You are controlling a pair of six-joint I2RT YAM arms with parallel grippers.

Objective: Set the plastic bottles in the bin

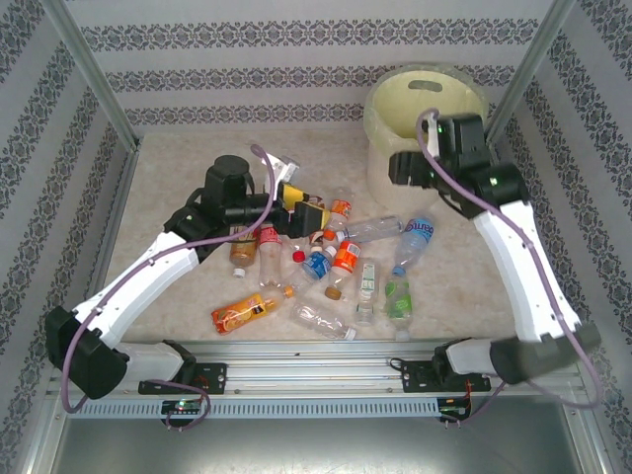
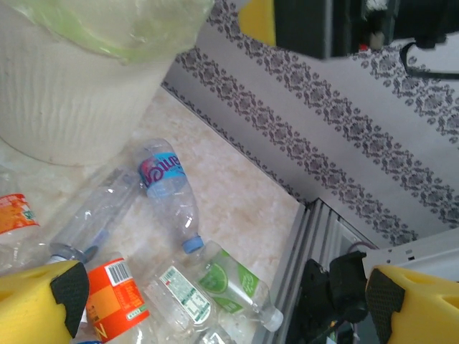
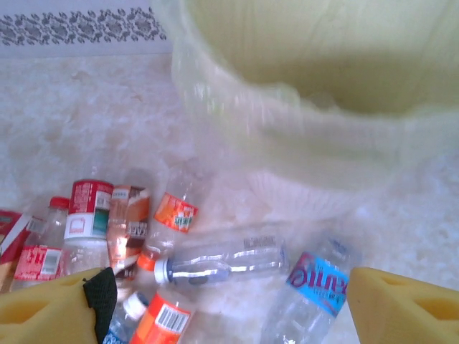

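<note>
White arm links [image 1: 148,272], black joints [image 1: 229,180], purple cables [image 1: 262,158], yellow-fingered hands [image 2: 226,297] [image 3: 229,297], black pads [image 2: 70,290]

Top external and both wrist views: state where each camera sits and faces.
Top external: above, behind the bases, looking down on table, bottles, bin; left arm, right arm show.
Left wrist: faces right across bottles to the bin; left end effector open.
Right wrist: beside the bin, looking down at rim and bottles; right end effector open.
Wrist views share the blue-label bottle.

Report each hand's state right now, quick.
Left hand: open, holding nothing.
Right hand: open, holding nothing, close to the bin.
</note>
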